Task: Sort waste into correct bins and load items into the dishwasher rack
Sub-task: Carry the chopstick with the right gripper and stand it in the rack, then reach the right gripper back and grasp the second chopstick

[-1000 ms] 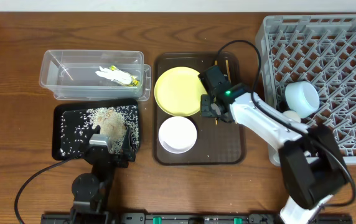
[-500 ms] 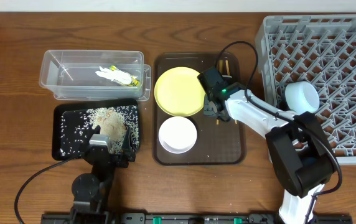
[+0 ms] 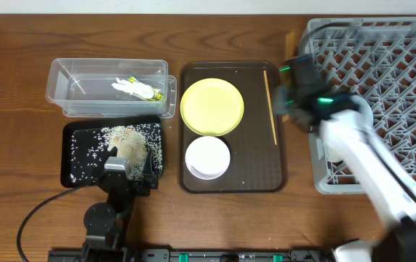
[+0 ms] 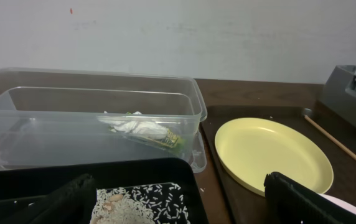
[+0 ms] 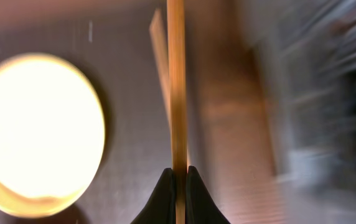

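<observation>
Wooden chopstick (image 5: 176,93) is now clamped in the right pincer (image 5: 178,177), jaws clenched tight on its lower end. A second ago that pincer was pressed down on the brown serving tray (image 3: 252,171), just at 3 o'clock of the yellow plate (image 3: 212,107). Since then it's been lifted and swung out toward 3 o'clock, right up by the grey rack (image 3: 412,44). Only one stick got taken though: the other chopstick (image 3: 270,109) is left lying along the tray's 3 o'clock edge, running 12 to 6. The wrist view is badly smeared, so a single stick in the grip is probably right, but it can't be sworn to.

What that means: the chopstick job is judged half done at best. The held one isn't in the rack yet, and a second trip will be needed. Plate and white bowl (image 3: 207,156) (tray's 7 o'clock) haven't been shifted either.

Waste looks sorted:
- tissue (image 3: 128,85) and wrapper (image 3: 153,92) are in the clear tub (image 3: 70,91), at 10 o'clock on the desk (image 3: 19,87)
- rice (image 3: 124,142) is in the black tray (image 3: 65,153), at 8 o'clock

The left pincer (image 4: 178,196) is parked there, spread wide, nothing held.
</observation>
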You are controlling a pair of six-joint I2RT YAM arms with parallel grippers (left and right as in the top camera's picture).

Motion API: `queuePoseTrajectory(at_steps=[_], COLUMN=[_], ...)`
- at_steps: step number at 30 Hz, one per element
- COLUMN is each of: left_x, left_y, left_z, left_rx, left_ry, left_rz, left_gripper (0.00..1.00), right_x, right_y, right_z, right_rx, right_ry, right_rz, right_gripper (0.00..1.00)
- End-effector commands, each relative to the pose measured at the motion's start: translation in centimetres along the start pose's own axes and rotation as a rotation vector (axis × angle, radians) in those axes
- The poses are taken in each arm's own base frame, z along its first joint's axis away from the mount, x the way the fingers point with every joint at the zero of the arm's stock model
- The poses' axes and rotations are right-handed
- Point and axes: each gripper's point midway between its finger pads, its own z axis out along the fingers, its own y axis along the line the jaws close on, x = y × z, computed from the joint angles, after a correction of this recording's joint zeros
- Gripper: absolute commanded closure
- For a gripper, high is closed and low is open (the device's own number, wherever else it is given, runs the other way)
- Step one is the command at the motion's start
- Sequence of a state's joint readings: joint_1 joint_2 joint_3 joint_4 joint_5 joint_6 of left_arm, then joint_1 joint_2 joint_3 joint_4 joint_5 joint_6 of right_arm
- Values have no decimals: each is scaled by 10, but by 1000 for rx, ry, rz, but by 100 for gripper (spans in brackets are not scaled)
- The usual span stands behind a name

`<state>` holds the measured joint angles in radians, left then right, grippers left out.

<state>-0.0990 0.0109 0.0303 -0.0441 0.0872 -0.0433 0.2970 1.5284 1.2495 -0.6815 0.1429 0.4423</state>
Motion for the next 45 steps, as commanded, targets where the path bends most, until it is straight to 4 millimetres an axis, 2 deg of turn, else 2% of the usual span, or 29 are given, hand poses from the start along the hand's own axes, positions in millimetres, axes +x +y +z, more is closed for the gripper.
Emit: queuePoseTrajectory(at_steps=[1, 6, 9, 14, 17, 19, 21, 23, 25, 28, 30, 32, 34, 36, 40, 45], left_x=[15, 15, 15, 15, 15, 15, 15, 15, 15, 15, 15, 15, 15, 15, 15, 15], left_y=[1, 1, 1, 1, 1, 1, 1, 1, 1, 1, 1, 1, 1, 1, 1, 1], left_z=[2, 2, 2, 2, 2, 2, 2, 2, 2, 2, 2, 2, 2, 2, 2, 2], left_rx=[1, 1, 1, 1, 1, 1, 1, 1, 1, 1, 1, 1, 1, 1, 1, 1], left_ry=[35, 35, 35, 35, 35, 35, 35, 35, 35, 35, 35, 35, 35, 35, 35, 35], left_rz=[15, 15, 15, 15, 15, 15, 15, 15, 15, 15, 15, 15, 15, 15, 15, 15], left_gripper=[12, 11, 12, 12, 12, 12, 12, 12, 12, 12, 12, 12, 12, 11, 11, 11], right_x=[-23, -27, -29, -38, -40, -37, -33, -29, -22, -7, 11, 31, 50, 64, 68, 86], right_y=[-36, -79, -94, -98, -96, -90, -87, -82, -65, -24, 5, 21, 32, 32, 14, 18], right_z=[-17, -9, 4, 29, 41, 43, 40, 33, 22, 4, -5, -6, 0, 12, 49, 99], right_rx=[49, 123, 148, 156, 147, 111, 101, 92, 33, -121, -211, -228, -215, -141, 45, 26], right_ry=[-61, -23, -5, -11, -15, -5, 4, 13, 22, 45, 93, 154, 202, 222, 205, 266], right_rz=[-87, -194, -249, -365, -371, -363, -325, -289, -281, -313, -304, -276, -278, -273, -276, -292], right_gripper=[99, 99, 99, 99, 99, 94, 69, 57, 54, 50, 48, 49, 52, 53, 52, 61])
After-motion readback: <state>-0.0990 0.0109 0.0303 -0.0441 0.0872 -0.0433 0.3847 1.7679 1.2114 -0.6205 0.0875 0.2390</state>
